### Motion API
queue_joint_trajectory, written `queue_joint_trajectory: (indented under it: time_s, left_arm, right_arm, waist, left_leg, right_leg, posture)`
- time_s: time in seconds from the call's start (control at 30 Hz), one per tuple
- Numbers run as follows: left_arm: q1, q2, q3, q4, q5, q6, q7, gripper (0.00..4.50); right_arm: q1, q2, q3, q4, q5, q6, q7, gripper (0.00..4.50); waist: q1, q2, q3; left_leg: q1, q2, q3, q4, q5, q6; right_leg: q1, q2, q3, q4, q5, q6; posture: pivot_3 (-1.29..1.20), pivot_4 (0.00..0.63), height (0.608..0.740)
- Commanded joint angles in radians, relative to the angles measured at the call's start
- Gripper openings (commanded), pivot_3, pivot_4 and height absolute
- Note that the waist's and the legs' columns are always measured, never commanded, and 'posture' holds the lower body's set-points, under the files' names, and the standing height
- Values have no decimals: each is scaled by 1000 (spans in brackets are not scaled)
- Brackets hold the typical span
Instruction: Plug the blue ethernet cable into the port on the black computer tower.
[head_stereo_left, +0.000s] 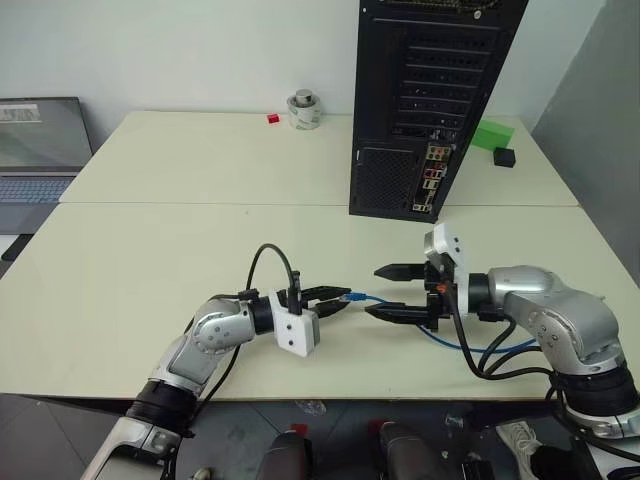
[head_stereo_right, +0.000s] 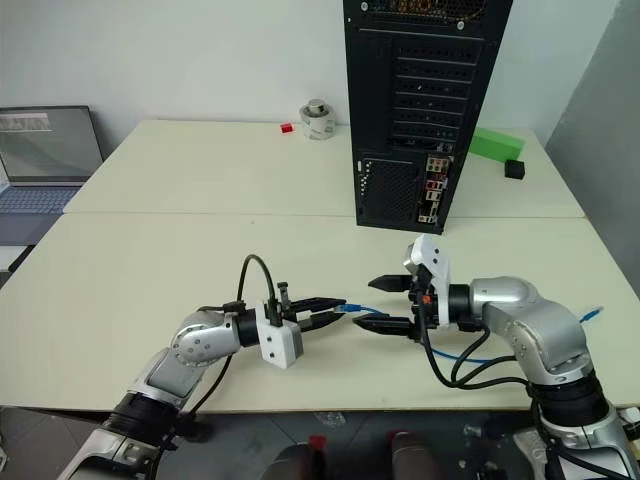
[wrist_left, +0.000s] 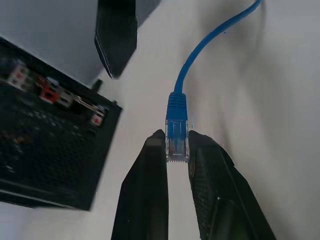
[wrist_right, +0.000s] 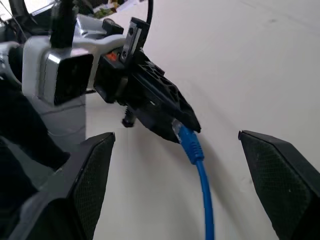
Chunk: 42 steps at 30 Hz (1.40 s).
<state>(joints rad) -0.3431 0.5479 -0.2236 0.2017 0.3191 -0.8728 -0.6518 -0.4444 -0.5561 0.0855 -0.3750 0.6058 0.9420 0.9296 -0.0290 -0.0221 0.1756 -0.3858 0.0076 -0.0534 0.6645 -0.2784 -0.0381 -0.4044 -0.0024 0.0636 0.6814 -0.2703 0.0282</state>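
Left wrist view showed my left pincer (wrist_left: 177, 150) clamped on the small clear plug of the long, thin bright-blue ethernet cable (wrist_left: 176, 107), one black finger pressing each side of it. From that plug the cord ran away over the pale cream tabletop (head_stereo_left: 200, 250) toward my right arm. My right pincer (head_stereo_left: 398, 292) faced the left one from just beside it, its two black fingers spread wide with one above the other, holding nothing; the blue cord passed between them without touching either. Both pincers hung over the near part of the tabletop, in front of the tall black metal computer tower (head_stereo_left: 420, 110). That tower stood upright farther back on the tabletop, its rear face with slotted covers, mesh grille and coloured jacks turned toward me, well apart from the plug.
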Motion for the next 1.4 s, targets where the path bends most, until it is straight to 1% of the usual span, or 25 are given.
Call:
queue_joint_trajectory:
  time_s: [0.03,0.2,0.37,0.43,0.47,0.5,0.57,0.67,0.73,0.77,0.83,0.93,0.97,1.0,1.03,1.07,1.1,1.27,1.33,1.37,1.4]
  left_arm:
    - [-35,2,39,32,76,-131,132,310]
    - [-55,5,27,73,128,-188,216,309]
    - [-57,9,22,78,158,-200,261,309]
    - [-53,10,23,71,164,-198,274,309]
    - [-52,10,23,67,165,-195,278,309]
    - [-51,11,22,65,166,-193,283,309]
    - [-46,12,22,53,166,-186,291,309]
    - [-45,14,21,47,171,-182,301,309]
    - [-46,14,19,47,172,-179,305,309]
    - [-46,15,19,47,174,-178,308,309]
    - [-45,15,18,45,177,-175,313,309]
    - [-47,14,17,46,183,-174,319,309]
    - [-48,14,16,46,185,-173,321,309]
    - [-49,14,15,46,186,-173,323,309]
    - [-49,14,13,44,189,-173,327,309]
    - [-48,15,11,43,190,-172,330,303]
    - [-50,15,10,44,194,-174,335,300]
    - [-55,12,4,48,206,-181,352,299]
    - [-58,13,-5,52,185,-179,345,299]
    - [-60,15,-11,54,172,-172,336,1000]
    - [-61,17,-14,55,163,-165,331,1084]
  right_arm:
    - [-14,39,-29,-24,46,48,-71,4199]
    - [-23,76,-23,-12,72,77,-119,4199]
    - [-38,102,-38,7,103,98,-145,4199]
    - [-43,105,-39,14,112,105,-151,3831]
    - [-47,106,-37,20,113,106,-157,3816]
    - [-49,106,-36,24,113,107,-160,3638]
    - [-50,106,-33,29,113,108,-161,3110]
    - [-56,106,-27,39,111,108,-161,2514]
    - [-60,106,-24,46,110,106,-160,1999]
    - [-63,105,-22,50,109,106,-159,1821]
    - [-65,102,-21,55,108,106,-157,1287]
    - [-71,101,-24,68,111,111,-155,815]
    - [-72,102,-24,71,113,113,-155,529]
    - [-74,101,-25,73,114,114,-155,405]
    - [-73,100,-26,73,117,117,-154,157]
    - [-73,98,-26,74,120,119,-152,34]
    - [-74,97,-27,76,124,124,-151,15]
    - [-79,90,-31,86,136,138,-144,15]
    - [-84,83,-32,91,142,144,-139,14]
    - [-86,80,-32,94,144,146,-137,14]
    - [-87,77,-32,96,144,146,-136,13]
  waist:
    - [0,0,0]
    - [0,0,0]
    - [-1,0,0]
    - [-1,0,0]
    - [-1,0,0]
    - [-1,0,0]
    - [-1,0,0]
    - [-1,0,0]
    - [-1,0,0]
    - [-1,0,0]
    - [-1,0,0]
    - [-1,0,0]
    - [-1,0,0]
    - [-1,0,0]
    - [-2,0,0]
    - [-2,0,0]
    - [-2,0,0]
    - [-1,0,0]
    - [-1,0,0]
    - [-1,0,0]
    - [-1,0,0]
  left_leg:
    - [0,0,0,0,0,0]
    - [0,0,0,0,0,0]
    - [0,0,0,0,0,0]
    - [0,0,0,0,0,0]
    - [0,0,0,0,0,0]
    - [0,0,0,0,0,0]
    - [0,0,0,0,0,0]
    - [0,0,0,0,0,0]
    - [0,0,0,0,0,0]
    - [0,0,0,0,0,0]
    - [0,0,0,0,0,0]
    - [0,0,0,0,0,0]
    - [0,0,0,0,0,0]
    - [0,0,0,0,0,0]
    - [0,0,0,0,0,0]
    - [0,0,0,0,0,0]
    - [0,0,0,0,0,0]
    - [0,0,0,0,0,0]
    - [0,0,0,0,0,0]
    - [0,0,0,0,0,0]
    - [0,0,0,0,0,0]
  right_leg:
    - [0,0,0,0,0,0]
    - [0,0,-1,0,0,0]
    - [0,0,-1,0,0,0]
    - [0,0,-1,0,0,0]
    - [0,0,-1,0,0,0]
    - [0,0,-1,0,0,0]
    - [0,0,-1,0,0,0]
    - [0,0,-2,0,0,0]
    - [0,0,-1,0,0,0]
    - [0,0,-2,0,0,0]
    - [0,0,-2,0,0,0]
    - [0,0,-2,0,0,0]
    - [0,0,-2,0,0,0]
    - [0,0,-2,0,0,0]
    - [0,0,-2,0,0,0]
    - [0,0,-2,0,0,0]
    - [0,0,-2,0,0,0]
    - [0,0,-2,0,0,0]
    - [0,0,-2,0,0,0]
    - [0,0,-2,0,0,0]
    - [0,0,-2,0,0,0]
  posture:
    - [0,150,740]
    - [0,150,740]
    - [0,150,740]
    - [0,150,740]
    - [0,150,740]
    - [0,150,740]
    - [0,150,740]
    - [0,150,740]
    - [0,150,740]
    - [0,150,740]
    - [0,150,740]
    - [0,150,740]
    - [0,150,740]
    - [0,150,740]
    - [0,150,740]
    - [0,150,740]
    - [0,150,740]
    - [0,150,740]
    - [0,150,740]
    - [0,150,740]
    - [0,150,740]
